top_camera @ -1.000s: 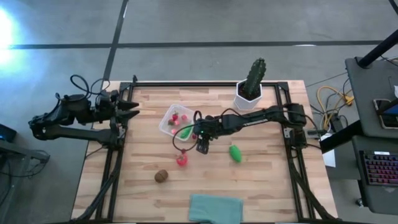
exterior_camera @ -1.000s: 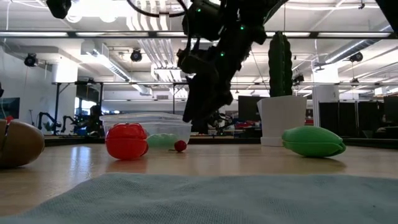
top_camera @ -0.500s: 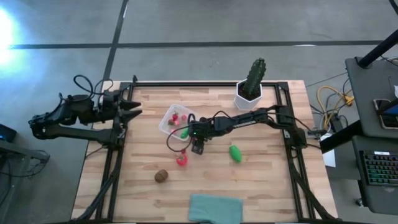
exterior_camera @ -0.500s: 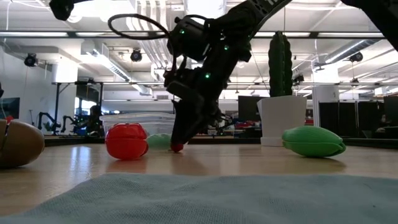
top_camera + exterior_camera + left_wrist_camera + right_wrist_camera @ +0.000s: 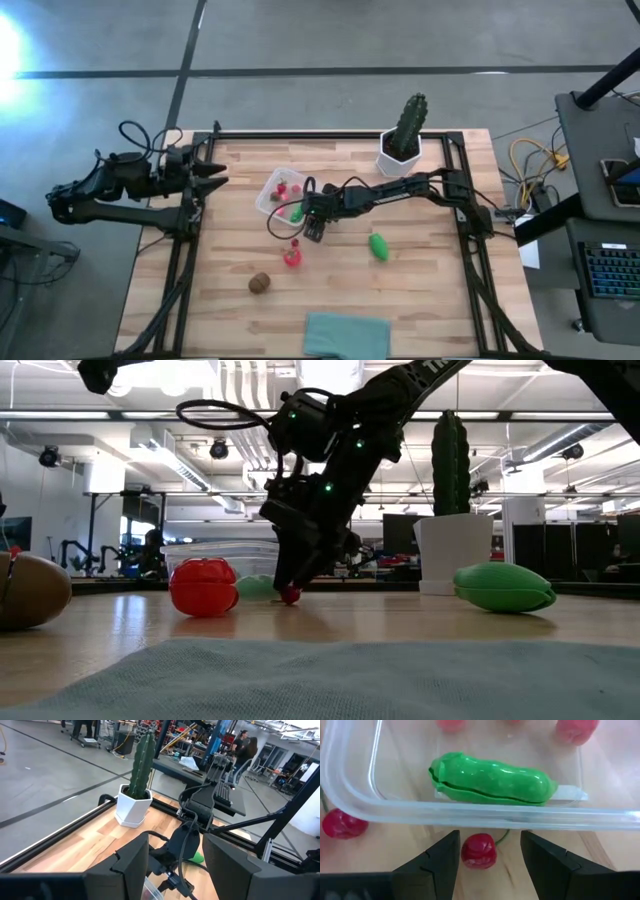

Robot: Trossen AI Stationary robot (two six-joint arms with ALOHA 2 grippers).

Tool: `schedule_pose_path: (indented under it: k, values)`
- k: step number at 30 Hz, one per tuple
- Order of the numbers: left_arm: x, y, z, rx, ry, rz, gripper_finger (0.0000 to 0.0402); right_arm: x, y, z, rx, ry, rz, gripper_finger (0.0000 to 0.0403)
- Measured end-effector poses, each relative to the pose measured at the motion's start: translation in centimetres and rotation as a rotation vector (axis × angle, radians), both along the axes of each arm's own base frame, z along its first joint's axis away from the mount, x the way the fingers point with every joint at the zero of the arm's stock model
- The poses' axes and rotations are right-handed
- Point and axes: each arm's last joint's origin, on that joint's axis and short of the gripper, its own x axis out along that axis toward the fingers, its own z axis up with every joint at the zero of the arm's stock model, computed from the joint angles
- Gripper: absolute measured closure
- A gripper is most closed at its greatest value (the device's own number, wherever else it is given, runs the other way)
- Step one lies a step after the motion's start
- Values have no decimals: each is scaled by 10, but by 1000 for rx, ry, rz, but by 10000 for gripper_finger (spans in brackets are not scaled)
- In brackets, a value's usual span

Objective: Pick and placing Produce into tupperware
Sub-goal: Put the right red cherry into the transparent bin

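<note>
Right end effector [image 5: 480, 851] has dropped to the counter [image 5: 430, 290] at frame centre, fingers narrowly parted around a cherry [image 5: 479, 851] beside the tupperware [image 5: 470, 812], ready to grasp.

In the low view the brown fruit [image 5: 30, 590] is cut off at the left edge. The right hand [image 5: 291, 582] hides part of the tupperware [image 5: 225, 560] behind it. Small red pieces [image 5: 572, 729] inside are cropped, possibly cherries.
</note>
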Motion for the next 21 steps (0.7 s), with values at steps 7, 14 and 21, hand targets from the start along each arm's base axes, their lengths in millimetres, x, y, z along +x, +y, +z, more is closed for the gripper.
schedule_pose_path:
  k: [7, 14, 21]
  values:
    - [1, 0, 0, 0, 6, 0, 229, -5, 0, -7, 21, 18, -34, 202]
    - [2, 0, -1, -1, 11, 0, 229, -6, 0, -9, 22, 24, -36, 204]
    - [5, 0, -1, -2, 21, 0, 229, -6, 0, -9, 20, 27, -31, 249]
